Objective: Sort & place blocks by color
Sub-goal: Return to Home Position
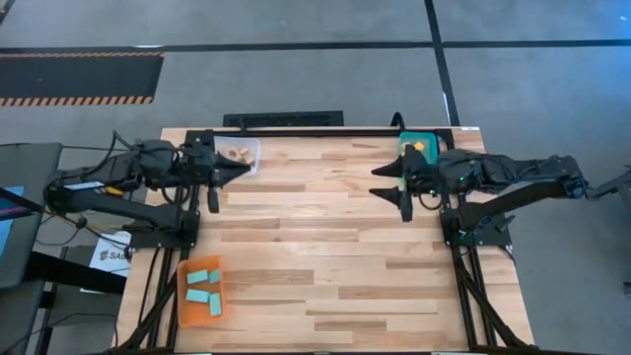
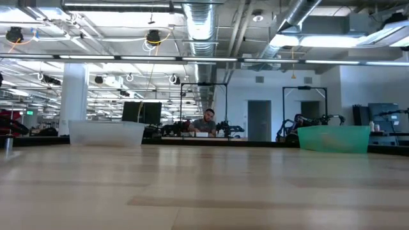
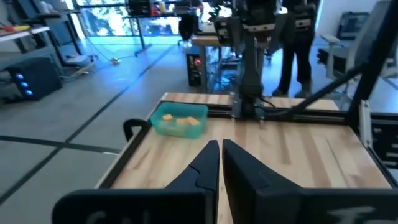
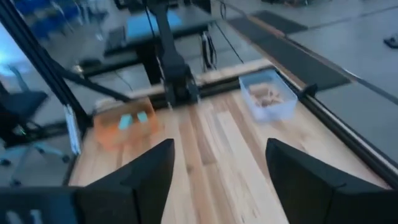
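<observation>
Both arms hang over the bench (image 1: 325,286).
Left hand (image 1: 242,170) pressed together at ten o'clock; right hand (image 1: 387,187) spread at two; blue blocks (image 1: 201,277) lie in the orange tray (image 1: 187,316) at seven.

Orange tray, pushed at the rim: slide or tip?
It would probably slide rather than tip: the orange tray looks low and wide, and sits flat on the smooth wood table. It is likely light, since it holds only a few blue blocks. They lie loose, so a sharp shove may shift them.
</observation>
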You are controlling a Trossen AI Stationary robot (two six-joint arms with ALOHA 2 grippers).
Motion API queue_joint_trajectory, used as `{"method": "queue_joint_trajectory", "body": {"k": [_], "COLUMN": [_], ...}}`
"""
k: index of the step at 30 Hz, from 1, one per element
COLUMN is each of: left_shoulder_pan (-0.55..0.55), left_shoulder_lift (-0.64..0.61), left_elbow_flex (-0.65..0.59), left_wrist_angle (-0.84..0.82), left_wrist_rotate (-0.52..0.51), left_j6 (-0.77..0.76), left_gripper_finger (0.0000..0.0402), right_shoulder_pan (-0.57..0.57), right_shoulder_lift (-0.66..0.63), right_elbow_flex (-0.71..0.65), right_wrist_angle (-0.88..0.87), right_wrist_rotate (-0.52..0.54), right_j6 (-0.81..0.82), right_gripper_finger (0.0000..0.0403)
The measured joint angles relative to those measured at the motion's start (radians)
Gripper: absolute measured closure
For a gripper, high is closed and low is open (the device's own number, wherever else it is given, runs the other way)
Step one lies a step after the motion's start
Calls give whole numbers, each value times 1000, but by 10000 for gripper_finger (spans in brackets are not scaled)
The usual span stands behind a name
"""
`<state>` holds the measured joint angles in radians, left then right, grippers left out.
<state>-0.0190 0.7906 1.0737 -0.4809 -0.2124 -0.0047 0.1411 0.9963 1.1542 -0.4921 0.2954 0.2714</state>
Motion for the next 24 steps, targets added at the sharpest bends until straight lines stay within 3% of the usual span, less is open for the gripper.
{"method": "queue_joint_trajectory", "body": {"k": [6, 17, 24], "left_shoulder_pan": [57, 56, 56], "left_shoulder_lift": [-63, -241, -312], "left_elbow_flex": [-12, -235, -430], "left_wrist_angle": [-5, 119, 334], "left_wrist_rotate": [48, 17, 18], "left_j6": [-22, -75, -90], "left_gripper_finger": [401, 401, 401], "right_shoulder_pan": [-86, -180, -253], "right_shoulder_lift": [-110, -192, -241], "right_elbow_flex": [-159, -314, -394], "right_wrist_angle": [164, 244, 273], "right_wrist_rotate": [-126, -249, -303], "right_j6": [-19, -78, -97], "right_gripper_finger": [176, 388, 393]}}
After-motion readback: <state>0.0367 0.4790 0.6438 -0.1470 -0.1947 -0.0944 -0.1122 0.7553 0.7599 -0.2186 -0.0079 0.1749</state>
